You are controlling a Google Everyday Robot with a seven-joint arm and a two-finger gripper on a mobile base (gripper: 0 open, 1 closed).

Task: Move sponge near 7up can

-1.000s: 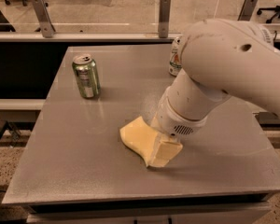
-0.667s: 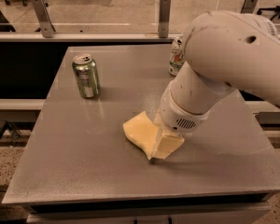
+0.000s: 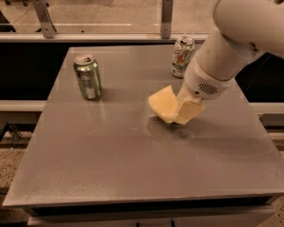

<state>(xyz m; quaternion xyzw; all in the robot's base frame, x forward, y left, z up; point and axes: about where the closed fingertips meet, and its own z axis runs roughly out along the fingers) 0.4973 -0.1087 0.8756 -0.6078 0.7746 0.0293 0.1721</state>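
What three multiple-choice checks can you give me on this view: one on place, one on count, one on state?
1. Where is the 7up can?
A. Back right of the table, beyond the sponge
B. Front left corner
C. On the floor

2. How many cans stand on the table?
A. One
B. Two
C. Three

3. What state is the sponge in?
A. Flat on the table, untouched
B. Held tilted in the gripper, just off the table
C. Fallen off the table edge

Answers:
1 A: the 7up can stands near the far right edge, behind the sponge.
2 B: only the 7up can and the green can show.
3 B: the gripper is shut on the sponge near mid-table, with a shadow on the surface below it.
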